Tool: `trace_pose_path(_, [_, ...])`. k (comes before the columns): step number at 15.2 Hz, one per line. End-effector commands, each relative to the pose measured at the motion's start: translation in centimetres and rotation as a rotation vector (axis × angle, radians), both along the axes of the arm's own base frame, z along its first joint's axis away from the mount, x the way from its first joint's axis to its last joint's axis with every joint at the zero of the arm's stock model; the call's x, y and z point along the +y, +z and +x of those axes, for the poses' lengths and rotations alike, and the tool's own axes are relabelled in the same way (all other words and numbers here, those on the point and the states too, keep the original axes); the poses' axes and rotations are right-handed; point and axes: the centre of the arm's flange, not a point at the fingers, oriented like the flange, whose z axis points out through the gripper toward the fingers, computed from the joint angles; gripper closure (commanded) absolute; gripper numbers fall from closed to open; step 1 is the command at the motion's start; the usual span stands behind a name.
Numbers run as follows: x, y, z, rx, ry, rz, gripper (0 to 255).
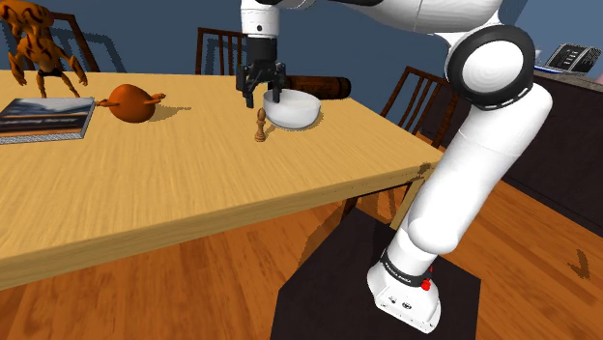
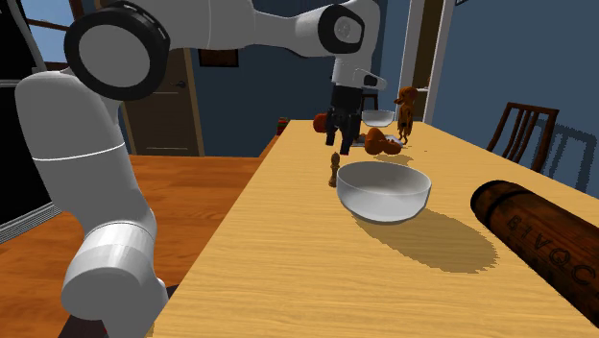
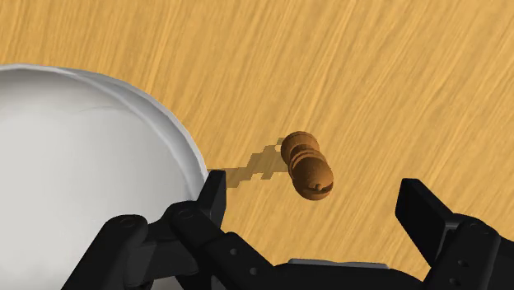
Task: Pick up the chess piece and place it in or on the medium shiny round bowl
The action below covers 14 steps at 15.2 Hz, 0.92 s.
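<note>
Hovering over the piece (image 3: 308, 166) with jaws apart, the gripper (image 3: 314, 194) may clip the bowl (image 3: 82, 181) going down, since one side hangs right over its rim.

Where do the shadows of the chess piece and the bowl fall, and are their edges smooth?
Wrist view: the piece casts a short shadow toward the bowl, with a stepped, jagged edge. Second exterior view: the bowl's shadow spreads over the table toward that view's lower right, and its edge is also jagged.
</note>
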Motion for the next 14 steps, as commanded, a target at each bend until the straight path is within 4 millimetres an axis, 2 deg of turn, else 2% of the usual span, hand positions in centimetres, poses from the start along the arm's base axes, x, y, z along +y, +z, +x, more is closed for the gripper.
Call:
trace_pose_path(1, [0.3, -0.6, 1.0, 0.004, -0.002, 0.004, 0])
trace_pose_path(7, [0.4, -4.0, 0.5, 0.004, -0.002, 0.004, 0])
trace_pose_path(14, [0.4, -4.0, 0.5, 0.004, -0.002, 0.004, 0])
